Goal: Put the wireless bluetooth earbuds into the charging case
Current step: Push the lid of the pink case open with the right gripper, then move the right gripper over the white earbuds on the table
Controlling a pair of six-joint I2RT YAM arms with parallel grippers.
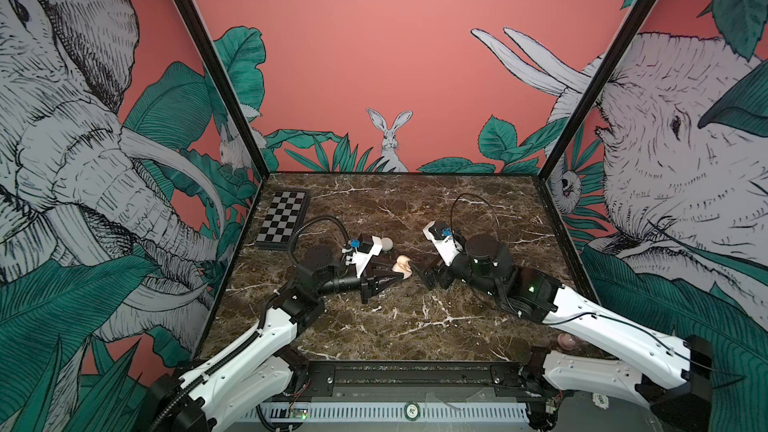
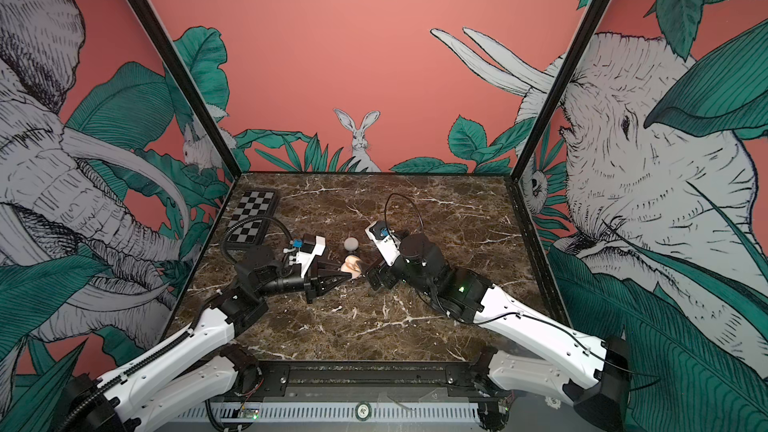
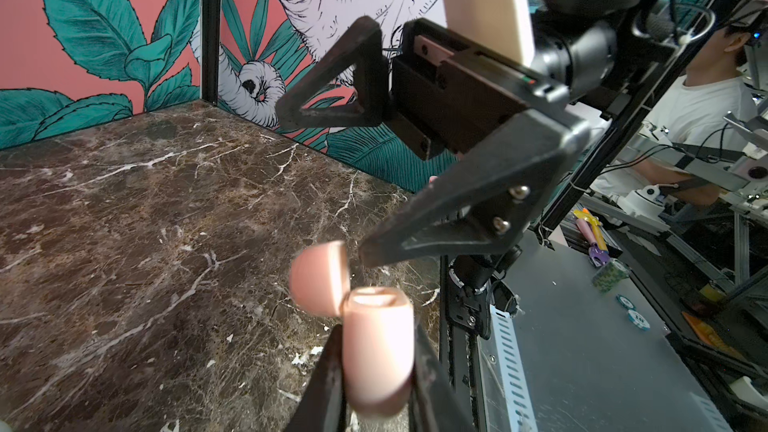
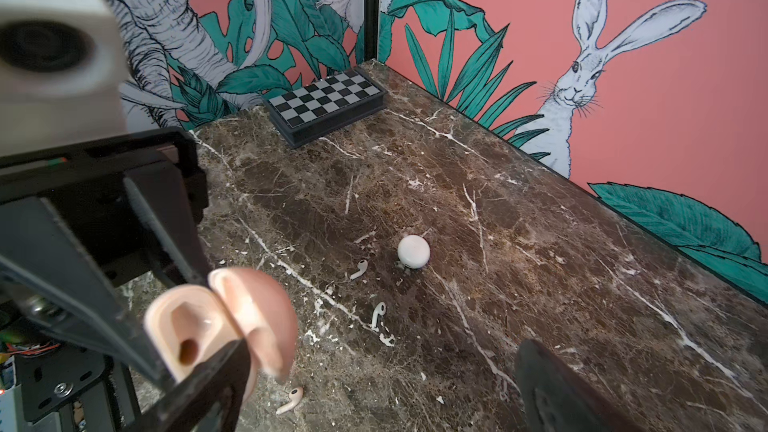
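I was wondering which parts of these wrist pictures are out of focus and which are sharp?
Right wrist view: the pink case and the camera housing are blurred, while the earbuds and white round case on the marble are sharp. Left wrist view: the pink case is soft, the right claw crisper.

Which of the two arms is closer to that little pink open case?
Left. The left end effector is shut on the pink case. The right end effector stands open just beside it, one fingertip close to the open lid, gripping nothing.
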